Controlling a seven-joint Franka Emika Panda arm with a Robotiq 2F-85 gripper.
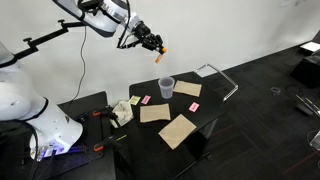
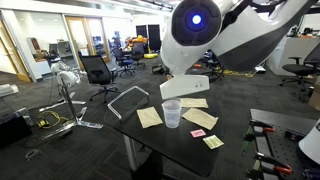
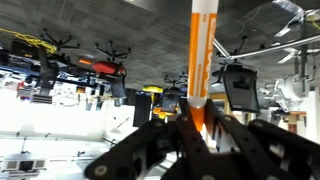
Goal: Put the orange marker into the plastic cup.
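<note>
In an exterior view the arm's black pincer hangs high over the dark counter, pressed together on a short thin orange-red marker whose tip juts out to one side. Below it, well apart, a small translucent greyish plastic cup stands upright, mouth open, among flat tan paper squares and a small pink paper square. In an exterior view from the opposite side the cup sits on the counter between tan paper squares, with a pink paper square near it; the robot's white body fills the top and the pincer is out of sight. In the wrist view the pincer pinches the marker, which stands up from between the dark fingers, orange with white bands.
</note>
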